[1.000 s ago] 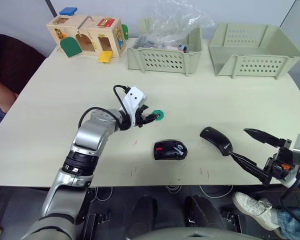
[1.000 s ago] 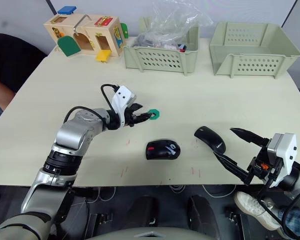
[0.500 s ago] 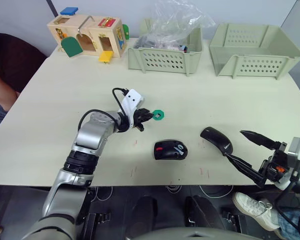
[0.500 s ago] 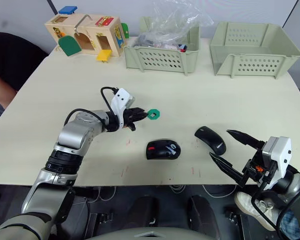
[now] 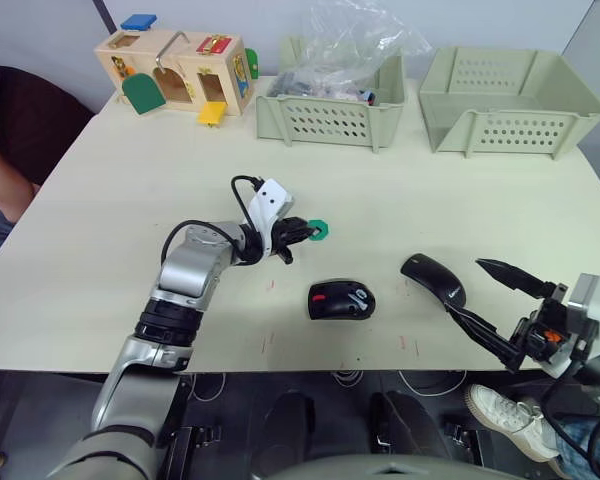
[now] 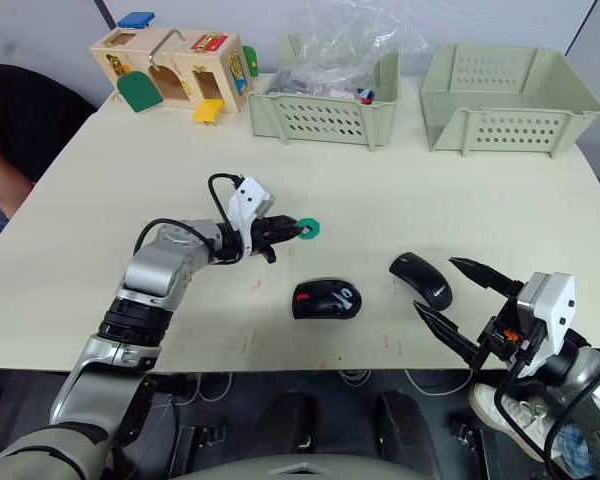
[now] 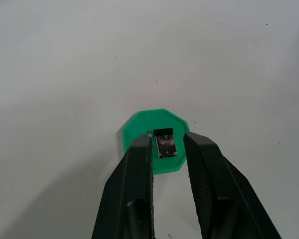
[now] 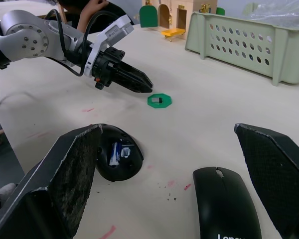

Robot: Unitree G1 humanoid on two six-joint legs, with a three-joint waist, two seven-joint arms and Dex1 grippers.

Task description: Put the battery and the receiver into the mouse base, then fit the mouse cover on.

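The black mouse base (image 5: pixel 340 299) lies at the table's front centre, its hollow showing a red patch and the white, blue-ended battery (image 8: pixel 115 151) inside. The glossy black mouse cover (image 5: pixel 432 280) rests on the table to its right. My right gripper (image 5: pixel 465 288) hovers just right of the cover, open wide and holding nothing. Farther back and left, a green disc (image 5: pixel 318 230) carries the small metal receiver (image 7: pixel 164 143). My left gripper (image 5: pixel 302 233) has reached the disc. It is slightly open, with a fingertip (image 7: pixel 144 149) on each side of the receiver.
A wooden toy box (image 5: pixel 175 70) stands at the back left. A basket (image 5: pixel 330 118) with a plastic bag and an empty basket (image 5: pixel 505 125) line the back edge. A person's arm (image 5: pixel 0 180) shows at the left edge.
My left gripper has edged forward to the green disc and now straddles the receiver. My right gripper has shifted slightly beside the cover and is still open.
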